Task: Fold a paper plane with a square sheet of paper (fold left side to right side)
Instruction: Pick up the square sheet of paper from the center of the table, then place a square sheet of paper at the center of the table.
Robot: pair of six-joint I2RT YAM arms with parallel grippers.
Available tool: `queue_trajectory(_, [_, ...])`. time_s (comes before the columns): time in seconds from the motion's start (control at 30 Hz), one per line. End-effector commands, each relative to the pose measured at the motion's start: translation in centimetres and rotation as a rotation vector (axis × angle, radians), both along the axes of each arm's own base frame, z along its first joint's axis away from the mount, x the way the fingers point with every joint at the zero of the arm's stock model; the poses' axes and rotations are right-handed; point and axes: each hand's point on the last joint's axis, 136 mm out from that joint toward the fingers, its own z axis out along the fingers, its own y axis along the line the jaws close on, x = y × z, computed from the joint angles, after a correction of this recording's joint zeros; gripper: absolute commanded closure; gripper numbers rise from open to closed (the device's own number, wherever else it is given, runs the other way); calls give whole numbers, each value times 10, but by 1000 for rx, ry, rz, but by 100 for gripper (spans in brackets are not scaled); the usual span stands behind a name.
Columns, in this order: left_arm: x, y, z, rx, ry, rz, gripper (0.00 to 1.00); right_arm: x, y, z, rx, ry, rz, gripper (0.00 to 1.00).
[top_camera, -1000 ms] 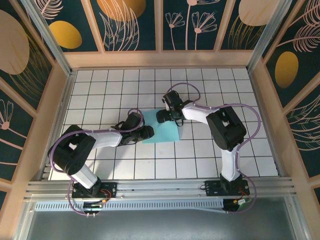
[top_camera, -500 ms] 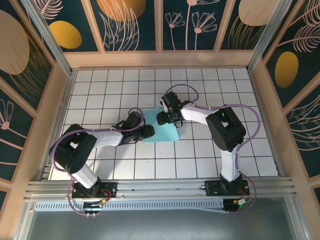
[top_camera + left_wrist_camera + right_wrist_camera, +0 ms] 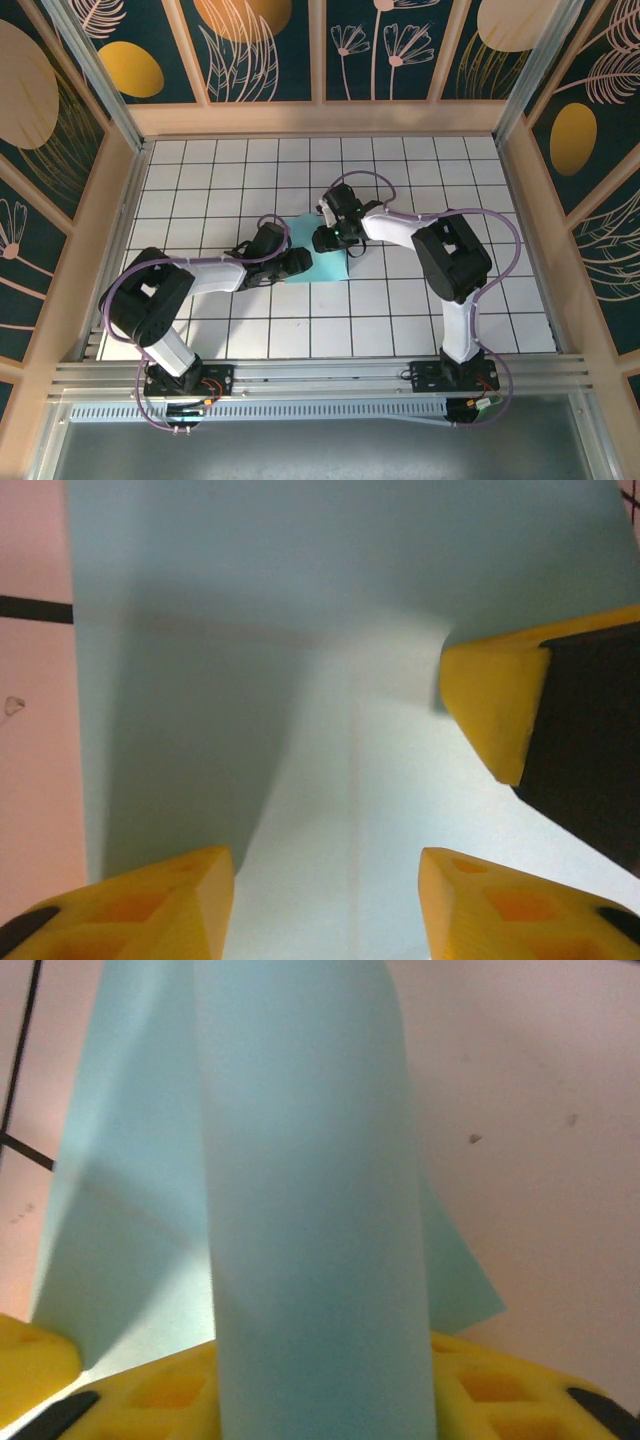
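Our left gripper [image 3: 298,262] stands with its jaws apart and holds nothing. It is spread low over the left part of the square sheet of paper [image 3: 336,266]. From its wrist camera the two yellow fingertips [image 3: 140,905] straddle flat cyan paper [image 3: 300,630], though we cannot tell whether they press on it. The right gripper [image 3: 331,238] sits at the far side of the sheet, near its middle. In its own view a band of the paper [image 3: 305,1180] rises curled between its fingers [image 3: 510,1390] — whether they pinch it or merely bracket it, we cannot tell. The sheet lies on the white grid table [image 3: 420,310] between the two arms, mostly flat with one part lifted, and not yet a plane.

We judge the step in hand to be closing the right gripper on the lifted part of the sheet. To do it well, we would grip the lifted part close to its rim and carry it in a low arc, so the paper rolls rather than buckles. The flat half should be pinned so it cannot slide. The edges should meet squarely before any crease is pressed — a skewed first fold would spoil the later ones. Thin paper dents easily, so a light squeeze serves best.
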Motion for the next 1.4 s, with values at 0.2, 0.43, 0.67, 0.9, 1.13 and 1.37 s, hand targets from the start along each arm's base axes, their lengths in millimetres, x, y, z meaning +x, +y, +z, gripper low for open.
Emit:
queue_trajectory(0.2, [12,27,57,-103,-164,69,29,1,-2,57,284,47,17,67])
queue_trajectory(0.43, [15,62,98,-283,-291,102,16,17,-40,91,399,12,-24,67])
queue_trajectory(0.67, [-2,54,177,-474,-555,-54,3,13,-60,146,555,-35,22,68])
queue_trajectory(0.9, [-24,36,245,-586,-755,-260,1,-13,-58,221,726,-101,162,69])
queue_trajectory(1.13, [-25,23,278,-633,-836,-368,1,-52,-52,295,906,-139,329,70])
queue_trajectory(1.37, [-23,11,299,-643,-883,-453,1,-94,-41,347,1007,-188,500,71])
